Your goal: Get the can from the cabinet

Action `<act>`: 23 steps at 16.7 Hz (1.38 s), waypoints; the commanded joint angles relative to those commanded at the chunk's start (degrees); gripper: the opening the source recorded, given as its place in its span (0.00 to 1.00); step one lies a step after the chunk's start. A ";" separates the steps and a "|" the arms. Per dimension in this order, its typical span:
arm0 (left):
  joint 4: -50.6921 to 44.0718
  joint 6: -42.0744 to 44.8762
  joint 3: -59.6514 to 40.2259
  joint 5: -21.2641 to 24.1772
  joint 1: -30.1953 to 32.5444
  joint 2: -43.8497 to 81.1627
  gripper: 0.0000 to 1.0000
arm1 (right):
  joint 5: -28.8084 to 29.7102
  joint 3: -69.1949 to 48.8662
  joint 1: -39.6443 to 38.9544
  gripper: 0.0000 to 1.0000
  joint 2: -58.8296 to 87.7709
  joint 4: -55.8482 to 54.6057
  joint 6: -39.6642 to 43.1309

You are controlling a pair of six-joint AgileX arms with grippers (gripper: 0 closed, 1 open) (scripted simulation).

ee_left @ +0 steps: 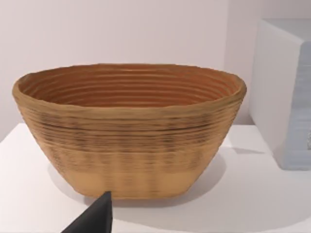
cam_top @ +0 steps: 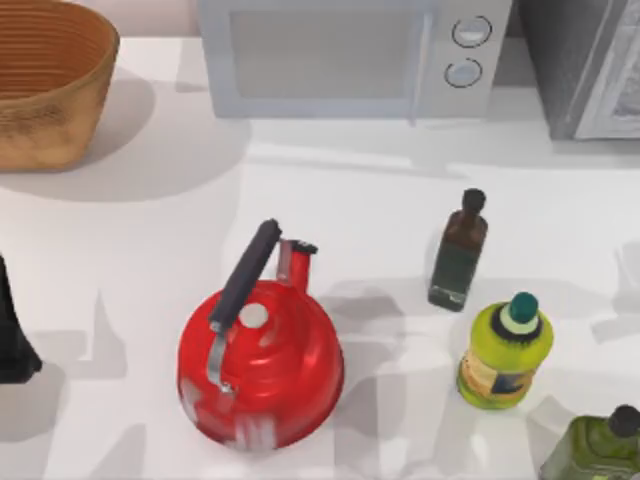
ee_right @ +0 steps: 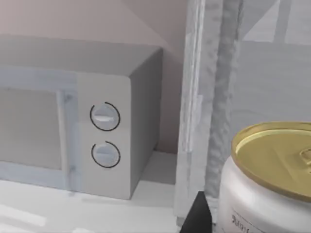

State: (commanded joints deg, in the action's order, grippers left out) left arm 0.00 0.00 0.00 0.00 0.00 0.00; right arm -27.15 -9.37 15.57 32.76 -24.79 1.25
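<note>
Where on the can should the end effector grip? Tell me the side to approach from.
Grip the can around its white cylindrical wall, below the gold lid, coming in level from the front: it stands upright beside the cabinet frame, so the round sides suit the fingers.

Basket [cam_top: 45, 80] back left, microwave [cam_top: 350, 55] back centre, cabinet [cam_top: 590, 65] back right, kettle [cam_top: 260, 360] front centre, bottles [cam_top: 458, 250] right of kettle

We've got a glossy red kettle [cam_top: 262, 365] with a matt dark handle, a rough woven basket [cam_top: 50, 80] at the counter's [cam_top: 330, 190] back left corner, and a can [ee_right: 269, 187] with a shiny gold metal lid. The counter looks smooth, matt white.
</note>
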 joint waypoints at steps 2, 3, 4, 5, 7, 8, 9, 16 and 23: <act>0.00 0.00 0.00 0.00 0.00 0.00 1.00 | -9.17 -3.27 5.01 0.00 12.44 -8.38 0.45; 0.00 0.00 0.00 0.00 0.00 0.00 1.00 | -13.89 -4.94 7.61 0.00 19.03 -12.69 0.68; 0.00 0.00 0.00 0.00 0.00 0.00 1.00 | -18.62 -6.62 10.23 0.00 25.71 -17.02 0.91; 0.00 0.00 0.00 0.00 0.00 0.00 1.00 | -23.34 -8.30 12.86 0.00 32.43 -21.35 1.15; 0.00 0.00 0.00 0.00 0.00 0.00 1.00 | -32.61 -11.57 18.08 0.00 45.64 -29.85 1.62; 0.00 0.00 0.00 0.00 0.00 0.00 1.00 | -37.09 -13.15 20.62 0.00 52.00 -33.96 1.84; 0.00 0.00 0.00 0.00 0.00 0.00 1.00 | -41.43 -14.68 23.09 0.00 58.10 -37.94 2.07; 0.00 0.00 0.00 0.00 0.00 0.00 1.00 | -64.94 -23.00 36.55 0.00 89.46 -59.59 3.30; 0.00 0.00 0.00 0.00 0.00 0.00 1.00 | -70.61 -25.01 39.74 0.00 96.00 -64.79 3.60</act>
State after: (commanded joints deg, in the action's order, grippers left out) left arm 0.00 0.00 0.00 0.00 0.00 0.00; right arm -97.75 -34.38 55.30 128.76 -89.58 4.85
